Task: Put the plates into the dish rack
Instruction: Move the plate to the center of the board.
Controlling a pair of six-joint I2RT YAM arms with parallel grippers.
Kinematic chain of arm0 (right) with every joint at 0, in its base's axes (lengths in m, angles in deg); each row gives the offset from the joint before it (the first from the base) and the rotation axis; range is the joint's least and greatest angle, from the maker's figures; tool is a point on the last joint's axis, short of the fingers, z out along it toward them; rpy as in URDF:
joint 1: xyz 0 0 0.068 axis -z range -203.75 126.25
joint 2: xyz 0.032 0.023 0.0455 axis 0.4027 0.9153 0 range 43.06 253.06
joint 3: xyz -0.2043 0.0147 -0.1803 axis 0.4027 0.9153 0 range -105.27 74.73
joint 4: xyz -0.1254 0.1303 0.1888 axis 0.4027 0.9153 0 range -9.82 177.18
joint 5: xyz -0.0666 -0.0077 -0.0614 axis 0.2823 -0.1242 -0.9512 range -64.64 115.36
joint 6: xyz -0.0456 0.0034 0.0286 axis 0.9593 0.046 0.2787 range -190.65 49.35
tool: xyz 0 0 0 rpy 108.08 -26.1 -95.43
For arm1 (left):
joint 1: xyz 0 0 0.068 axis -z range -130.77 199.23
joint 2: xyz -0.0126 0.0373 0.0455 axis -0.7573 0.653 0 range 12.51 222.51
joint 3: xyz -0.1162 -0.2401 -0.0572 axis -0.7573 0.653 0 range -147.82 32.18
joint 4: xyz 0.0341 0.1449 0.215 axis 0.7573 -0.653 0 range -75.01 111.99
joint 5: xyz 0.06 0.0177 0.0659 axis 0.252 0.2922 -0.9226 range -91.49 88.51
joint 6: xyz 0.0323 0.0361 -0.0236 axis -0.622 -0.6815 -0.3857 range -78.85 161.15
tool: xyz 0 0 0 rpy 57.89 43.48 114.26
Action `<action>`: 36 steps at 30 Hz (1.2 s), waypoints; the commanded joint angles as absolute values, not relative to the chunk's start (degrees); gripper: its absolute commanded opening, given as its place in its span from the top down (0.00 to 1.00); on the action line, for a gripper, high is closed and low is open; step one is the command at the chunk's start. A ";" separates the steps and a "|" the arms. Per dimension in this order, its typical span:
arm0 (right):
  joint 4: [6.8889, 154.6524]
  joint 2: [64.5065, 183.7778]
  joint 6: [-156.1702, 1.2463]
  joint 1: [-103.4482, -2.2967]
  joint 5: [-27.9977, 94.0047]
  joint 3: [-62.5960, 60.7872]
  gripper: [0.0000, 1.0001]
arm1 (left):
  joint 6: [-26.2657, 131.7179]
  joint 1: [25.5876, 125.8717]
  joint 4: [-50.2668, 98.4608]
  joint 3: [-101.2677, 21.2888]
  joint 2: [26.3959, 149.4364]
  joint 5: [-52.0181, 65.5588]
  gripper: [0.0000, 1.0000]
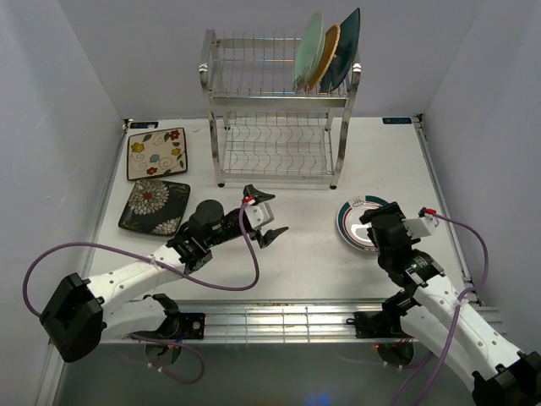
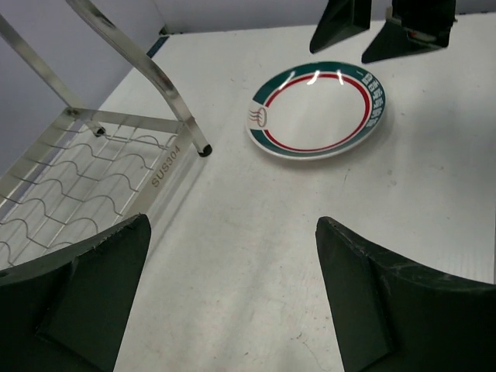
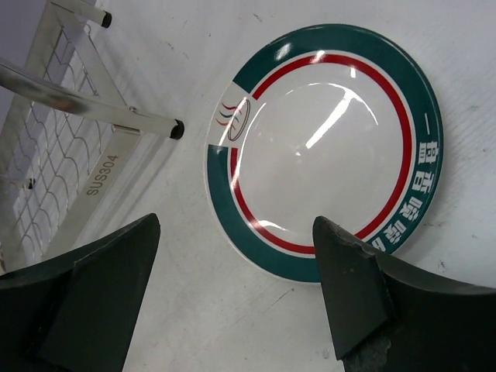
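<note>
Right now the right claw hangs released, both fingers spread wide and holding nothing, directly over the striped-rim plate. That plate lies flat on the table, at about 4 o'clock from the table's middle in the overhead view, its teal and red bands facing up. In the right wrist view the rim nearest the fingers sits at 6 o'clock, and the rack's foot stands close by at 10 o'clock, apart from the plate.

The step in hand looks like the pickup of this plate. A flat, glazed plate gives no easy bite from above, so the claw should probably shift to the rim, drop one finger outside the lip and one on the inner slope, then pinch and tip the plate upright. The glaze looks slick, so a deep bite would be safer than a fingertip one.

The left claw is likewise released and empty, at mid-table, pointing toward 3 o'clock; it could brace the far rim.

Further out, the dish rack stands at 12 o'clock, with the pale green plate, woven plate and teal plate upright in its upper tier. The cream floral plate and dark floral plate wait at 9 to 10 o'clock.
</note>
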State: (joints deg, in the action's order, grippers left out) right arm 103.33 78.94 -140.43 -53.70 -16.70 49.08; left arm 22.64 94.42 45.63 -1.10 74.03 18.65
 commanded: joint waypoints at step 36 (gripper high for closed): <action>87.91 119.34 -94.64 -48.97 -2.50 33.16 0.87 | 15.04 99.41 46.87 0.27 75.88 11.17 0.02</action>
State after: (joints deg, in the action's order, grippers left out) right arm 88.91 117.52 -96.19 -49.09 -1.49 36.53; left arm 15.61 98.99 46.42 0.00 76.80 11.52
